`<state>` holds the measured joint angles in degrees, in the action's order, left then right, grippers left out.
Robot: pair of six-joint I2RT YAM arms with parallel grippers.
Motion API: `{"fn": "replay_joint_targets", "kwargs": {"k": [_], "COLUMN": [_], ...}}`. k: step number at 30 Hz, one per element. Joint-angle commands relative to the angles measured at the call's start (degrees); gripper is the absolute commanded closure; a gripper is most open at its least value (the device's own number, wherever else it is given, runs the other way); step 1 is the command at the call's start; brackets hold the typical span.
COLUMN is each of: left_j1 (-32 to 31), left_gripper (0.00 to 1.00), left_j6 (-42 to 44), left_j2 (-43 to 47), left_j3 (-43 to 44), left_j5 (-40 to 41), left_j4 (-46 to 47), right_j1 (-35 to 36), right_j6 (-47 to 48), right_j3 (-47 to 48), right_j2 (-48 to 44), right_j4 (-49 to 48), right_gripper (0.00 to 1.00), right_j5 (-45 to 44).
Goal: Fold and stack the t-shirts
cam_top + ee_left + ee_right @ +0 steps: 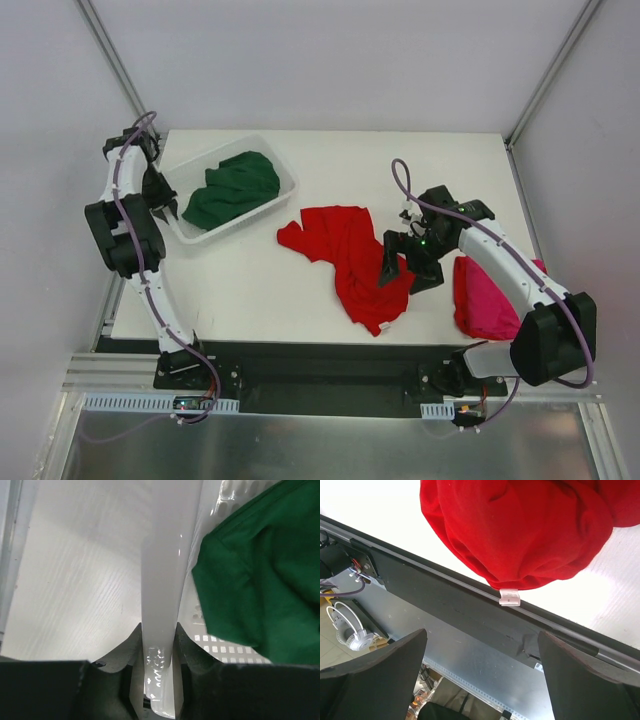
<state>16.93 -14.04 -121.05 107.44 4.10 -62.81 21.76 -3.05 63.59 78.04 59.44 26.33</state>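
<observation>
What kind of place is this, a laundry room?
Probably a robot lab, not a home: two robot arms bolted to a white table, bare walls all around, shirts and a basket laid out.

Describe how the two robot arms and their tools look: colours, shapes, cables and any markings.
The left arm and the right arm have slim white links between bulky black joint housings. A thin lilac cable runs along each arm, looping free in places. The left tool and the right tool are black, each with two broad wedge-shaped fingers. No markings are readable.
</observation>
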Motion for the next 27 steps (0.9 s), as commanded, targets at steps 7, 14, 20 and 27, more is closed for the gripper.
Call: {"fn": "replay_joint_targets", "kwargs": {"k": [7, 14, 20, 27], "left_j1": [2.59, -4.88, -10.77, -14.64], "left_gripper": [1.00, 1.00, 1.00, 0.06], "left_j6": [-6.97, -7.92, -15.73, -22.96], "left_j2": [-0.23, -4.00, -12.70, -15.71], "left_j3": [9.27, 15.69, 28.16, 32.59], "left_j5": [-8.58, -9.64, -13.41, -22.90], "left_j4": [-0.12, -0.39, -0.39, 4.87], "right_j1": [0.57, 1.53, 2.15, 2.32], "right_j6": [-1.78, -3.01, -4.07, -5.12], "right_j3": [-1.54, -0.93, -2.94, -7.52], "right_j2": [-1.14, -0.61, -4.38, -8.69], "right_j4": [0.06, -0.82, -0.64, -0.99], "right_gripper": [0.04, 0.05, 0.04, 0.04], "right_j5": [-0.49, -0.05, -0.40, -1.45]}}
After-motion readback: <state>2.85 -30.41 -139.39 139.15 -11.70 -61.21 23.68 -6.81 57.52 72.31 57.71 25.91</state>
